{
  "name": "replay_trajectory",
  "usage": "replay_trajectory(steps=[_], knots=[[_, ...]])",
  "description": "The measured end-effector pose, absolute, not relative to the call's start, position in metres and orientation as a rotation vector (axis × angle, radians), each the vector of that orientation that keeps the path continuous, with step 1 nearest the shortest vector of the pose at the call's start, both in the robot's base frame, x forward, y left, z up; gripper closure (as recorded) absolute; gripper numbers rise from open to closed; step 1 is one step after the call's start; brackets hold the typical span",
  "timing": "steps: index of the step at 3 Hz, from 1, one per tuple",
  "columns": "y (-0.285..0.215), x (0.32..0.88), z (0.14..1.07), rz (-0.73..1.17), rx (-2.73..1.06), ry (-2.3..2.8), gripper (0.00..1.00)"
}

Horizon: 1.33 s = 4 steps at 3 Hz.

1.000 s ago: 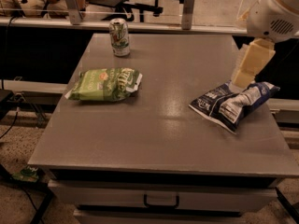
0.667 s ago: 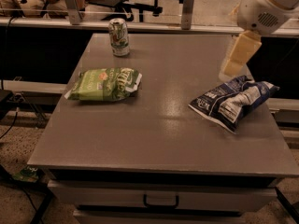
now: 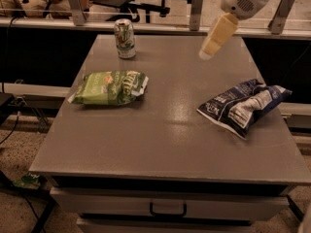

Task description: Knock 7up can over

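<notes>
The 7up can (image 3: 125, 38) stands upright near the far left corner of the grey table (image 3: 165, 130). It is silvery-white and green with a silver rim. My gripper (image 3: 208, 52) hangs from the white arm at the upper right, above the far middle-right of the table. It is well to the right of the can and apart from it. Its cream-coloured fingers point down and to the left.
A green chip bag (image 3: 109, 87) lies on the left of the table, in front of the can. A dark blue chip bag (image 3: 243, 106) lies on the right. A rail with posts and office chairs stand behind the table. A drawer handle (image 3: 167, 210) is at the front.
My gripper has moved back and to the left, from over the blue chip bag toward the far middle of the table. The can and both bags have not moved.
</notes>
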State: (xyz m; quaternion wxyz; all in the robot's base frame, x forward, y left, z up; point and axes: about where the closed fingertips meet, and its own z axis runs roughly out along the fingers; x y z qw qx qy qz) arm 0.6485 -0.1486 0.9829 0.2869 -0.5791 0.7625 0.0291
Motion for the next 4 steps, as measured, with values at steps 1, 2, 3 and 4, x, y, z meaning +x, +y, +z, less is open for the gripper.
replay_trajectory(steps=[1, 2, 3, 4], knots=[[-0.113, 0.687, 0.982, 0.183, -1.452, 2.025, 0.00], [-0.068, 0.717, 0.974, 0.227, -1.351, 2.028, 0.00], [-0.040, 0.737, 0.962, 0.206, -1.287, 2.038, 0.00], [0.007, 0.763, 0.942, 0.206, -1.233, 2.023, 0.00]])
